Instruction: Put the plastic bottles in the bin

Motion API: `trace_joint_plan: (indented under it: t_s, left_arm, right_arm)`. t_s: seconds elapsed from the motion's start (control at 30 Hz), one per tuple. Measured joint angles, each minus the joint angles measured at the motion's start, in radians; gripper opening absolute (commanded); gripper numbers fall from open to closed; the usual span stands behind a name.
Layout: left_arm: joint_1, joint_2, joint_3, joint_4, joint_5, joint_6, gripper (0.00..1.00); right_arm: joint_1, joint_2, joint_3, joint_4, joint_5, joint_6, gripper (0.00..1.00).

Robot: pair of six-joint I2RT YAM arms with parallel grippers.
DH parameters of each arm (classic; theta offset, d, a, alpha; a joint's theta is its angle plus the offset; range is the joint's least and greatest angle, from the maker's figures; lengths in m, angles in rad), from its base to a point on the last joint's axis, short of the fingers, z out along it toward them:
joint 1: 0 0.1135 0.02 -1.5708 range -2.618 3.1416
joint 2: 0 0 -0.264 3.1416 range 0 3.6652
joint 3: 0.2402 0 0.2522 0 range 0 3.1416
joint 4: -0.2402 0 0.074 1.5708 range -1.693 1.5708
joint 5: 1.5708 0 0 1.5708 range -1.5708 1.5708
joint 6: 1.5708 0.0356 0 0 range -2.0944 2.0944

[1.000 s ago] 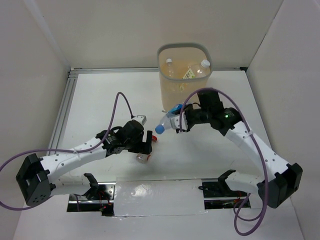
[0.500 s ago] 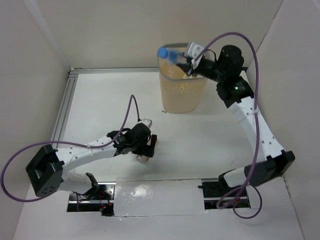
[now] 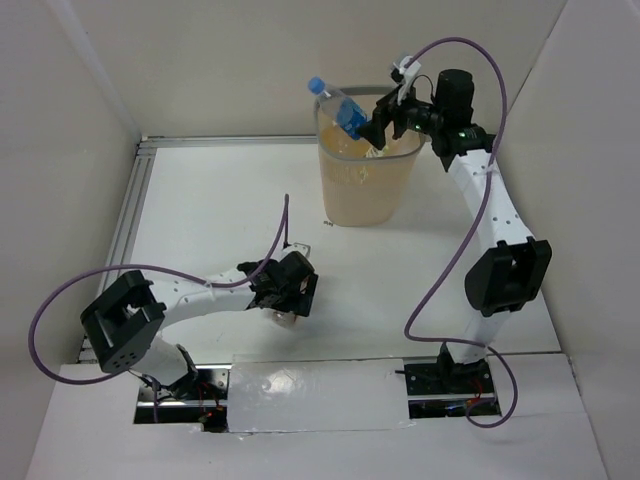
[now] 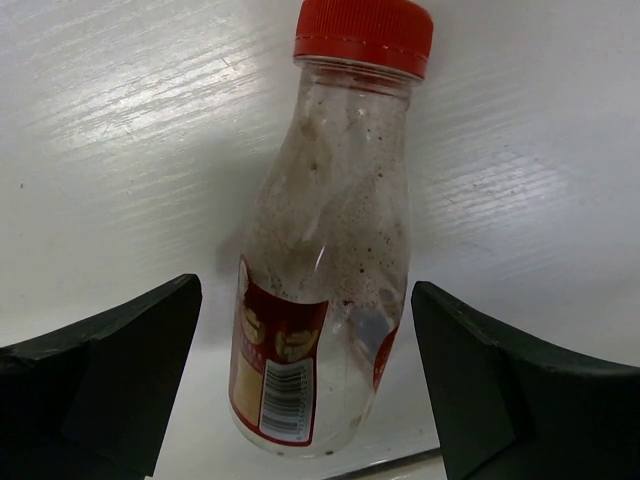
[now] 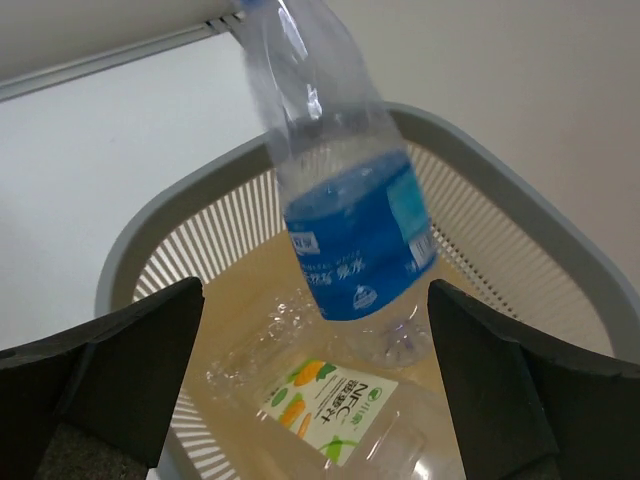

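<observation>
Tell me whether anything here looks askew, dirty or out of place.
The blue-labelled bottle is tilted, base in the bin, cap poking out above the rim, free of the open right gripper. The red-capped bottle on the table has brown specks inside.

Only one bit of print reads clearly: the letters "NFC" on the cream label of the crushed bottle (image 5: 335, 400) lying inside the bin (image 5: 560, 250). They sit beside a line of East Asian characters and small orange and green fruit drawings. The blue-labelled bottle (image 5: 350, 240) above the bin carries white East Asian characters and a small round mark, too blurred to read. On the bench, the red-capped bottle (image 4: 320, 300) has a red label with a barcode (image 4: 280, 400); its digits are too small to make out.
</observation>
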Motion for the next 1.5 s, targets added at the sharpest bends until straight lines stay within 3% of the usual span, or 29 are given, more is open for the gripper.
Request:
trace_joint_plan:
  t_s: [0.03, 0.13, 0.17, 0.2, 0.23, 0.3, 0.37, 0.4, 0.43, 0.47, 0.57, 0.73, 0.83, 1.0, 1.13, 1.17, 1.2, 1.23, 1.27, 1.3, 1.33, 1.37, 1.4, 1.5]
  left_arm:
    - [0.0, 0.013, 0.004, 0.0, -0.005, 0.0, 0.99]
    - [0.0, 0.049, 0.019, 0.006, -0.014, 0.003, 0.78]
    - [0.0, 0.063, 0.026, 0.01, -0.016, 0.009, 0.53]
    - [0.0, 0.077, 0.034, 0.015, -0.016, 0.014, 0.42]
    - [0.0, 0.089, 0.047, 0.018, -0.017, 0.018, 0.35]
    - [-0.004, 0.107, 0.066, 0.029, -0.017, 0.024, 0.21]
    - [-0.012, 0.108, 0.081, 0.017, -0.015, 0.034, 0.14]
    - [-0.02, 0.105, 0.094, 0.008, -0.015, 0.041, 0.14]
    - [-0.027, 0.098, 0.111, -0.004, -0.014, 0.05, 0.08]
    - [-0.036, 0.08, 0.133, -0.016, -0.01, 0.056, 0.07]
    - [-0.05, -0.003, 0.231, -0.054, 0.019, 0.109, 0.07]
    - [-0.026, -0.114, 0.539, 0.028, 0.09, 0.232, 0.07]
    - [0.044, -0.098, 0.731, 0.137, 0.127, 0.28, 0.07]
    - [0.154, 0.064, 0.98, 0.324, 0.163, 0.282, 0.08]
    - [0.212, 0.263, 1.098, 0.43, 0.195, 0.25, 0.16]
    - [0.222, 0.319, 1.124, 0.441, 0.2, 0.239, 0.16]
    - [0.231, 0.37, 1.154, 0.447, 0.202, 0.224, 0.23]
    - [0.241, 0.438, 1.2, 0.441, 0.208, 0.209, 0.3]
    - [0.248, 0.49, 1.239, 0.431, 0.208, 0.199, 0.35]
    - [0.254, 0.541, 1.278, 0.417, 0.211, 0.19, 0.42]
    - [0.259, 0.587, 1.316, 0.409, 0.213, 0.177, 0.68]
    - [0.263, 0.622, 1.342, 0.406, 0.214, 0.174, 0.82]
    - [0.269, 0.654, 1.361, 0.39, 0.214, 0.159, 1.0]
    - [0.276, 0.695, 1.4, 0.357, 0.209, 0.13, 1.0]
  right_arm:
    - [-0.01, -0.005, 0.0, 0.0, -0.019, 0.017, 1.0]
    - [-0.051, -0.032, 0.0, -0.007, -0.089, 0.061, 0.95]
    - [-0.064, -0.046, 0.0, -0.015, -0.114, 0.073, 0.91]
    - [-0.076, -0.063, -0.001, -0.024, -0.135, 0.08, 0.85]
    - [-0.089, -0.082, -0.006, -0.034, -0.16, 0.084, 0.63]
    - [-0.11, -0.13, -0.018, -0.068, -0.204, 0.076, 0.31]
    - [-0.121, -0.186, -0.031, -0.115, -0.245, 0.064, 0.02]
    - [-0.124, -0.212, -0.035, -0.138, -0.259, 0.055, 0.0]
    - [-0.126, -0.229, -0.041, -0.18, -0.27, 0.045, 0.04]
    - [-0.134, -0.277, -0.055, -0.209, -0.272, 0.031, 0.12]
    - [-0.178, -0.376, -0.142, -0.291, -0.277, -0.05, 0.23]
    - [-0.306, -0.496, -0.36, -0.479, -0.298, -0.277, 0.0]
    - [-0.306, -0.536, -0.472, -0.566, -0.285, -0.399, 0.0]
    - [-0.263, -0.639, -0.611, -0.627, -0.232, -0.485, 0.0]
    - [-0.252, -0.696, -0.665, -0.629, -0.196, -0.494, 0.0]
    - [-0.252, -0.704, -0.676, -0.629, -0.187, -0.494, 0.05]
    - [-0.25, -0.71, -0.686, -0.628, -0.178, -0.491, 0.18]
    - [-0.248, -0.717, -0.698, -0.627, -0.166, -0.483, 0.35]
    - [-0.247, -0.722, -0.712, -0.623, -0.156, -0.476, 0.62]
    - [-0.246, -0.726, -0.725, -0.623, -0.146, -0.465, 0.77]
    - [-0.245, -0.731, -0.738, -0.621, -0.135, -0.46, 0.88]
    - [-0.245, -0.734, -0.749, -0.617, -0.127, -0.456, 1.0]
    - [-0.244, -0.738, -0.758, -0.616, -0.117, -0.451, 1.0]
    - [-0.244, -0.755, -0.78, -0.604, -0.105, -0.432, 1.0]
